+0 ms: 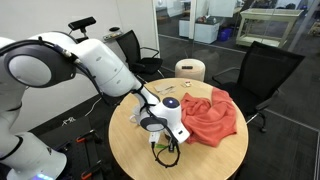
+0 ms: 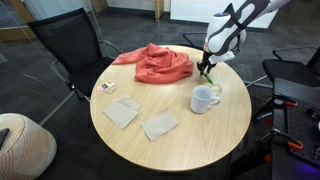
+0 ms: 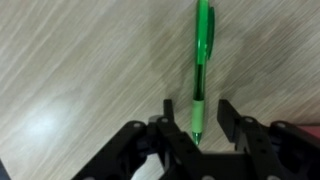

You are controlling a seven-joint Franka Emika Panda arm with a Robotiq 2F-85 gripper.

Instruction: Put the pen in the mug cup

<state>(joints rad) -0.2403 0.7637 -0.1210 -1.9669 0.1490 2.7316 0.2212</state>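
The bright-green pen lies flat on the wooden table, and its tip end sits between the two black fingers of my gripper. The gripper is open and straddles the pen with a gap on each side. In an exterior view the gripper hangs low over the table, just behind the white mug. The mug stands upright with its handle to the right. In an exterior view the gripper is low over the table, and the mug partly shows beside the arm.
A red-orange cloth lies bunched on the round table beside the gripper; it also shows in an exterior view. Two grey napkins and a small item lie further off. Black chairs ring the table.
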